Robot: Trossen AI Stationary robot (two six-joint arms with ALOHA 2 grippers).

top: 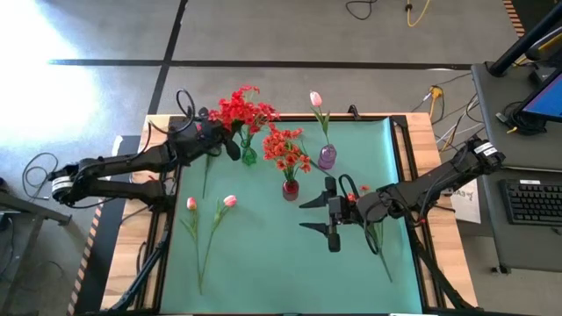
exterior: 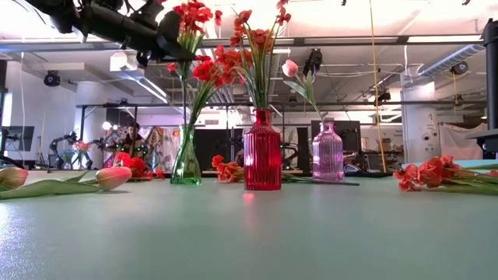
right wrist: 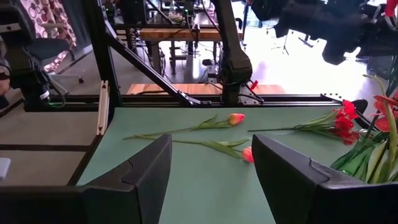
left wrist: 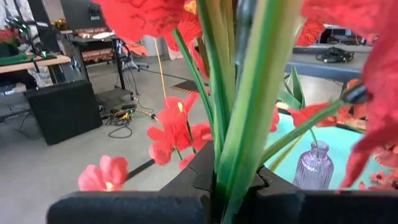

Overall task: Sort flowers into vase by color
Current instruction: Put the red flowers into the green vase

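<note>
A green glass vase (top: 248, 157) (exterior: 186, 162) holds bushy red flowers (top: 241, 110). My left gripper (top: 233, 147) (exterior: 175, 43) (left wrist: 233, 180) is shut on their stems, high above the vase mouth. A red vase (top: 291, 190) (exterior: 262, 152) holds orange-red flowers (top: 285, 149). A purple vase (top: 327, 157) (exterior: 327, 153) holds one pink tulip (top: 315, 99). Two pink tulips (top: 191, 204) (top: 229, 201) lie flat on the mat. My right gripper (top: 320, 215) (right wrist: 211, 180) hovers open near the mat's middle, beside an orange-red flower (top: 363, 190) (exterior: 424, 174) lying flat. My left gripper pinches a bundle of green stems (left wrist: 239, 134) of the red flowers between its two fingers, just below the blossoms. It comes at them roughly level from the table's left side, across the stems. The stems stand nearly upright, their lower ends down in the green vase (exterior: 187, 148).
Another red flower (top: 207, 171) lies on the mat under my left arm. The three vases stand close together toward the far side of the green mat (top: 263, 272). The mat's near middle is bare. Wooden table edges (top: 430, 132) and cables flank the mat.
</note>
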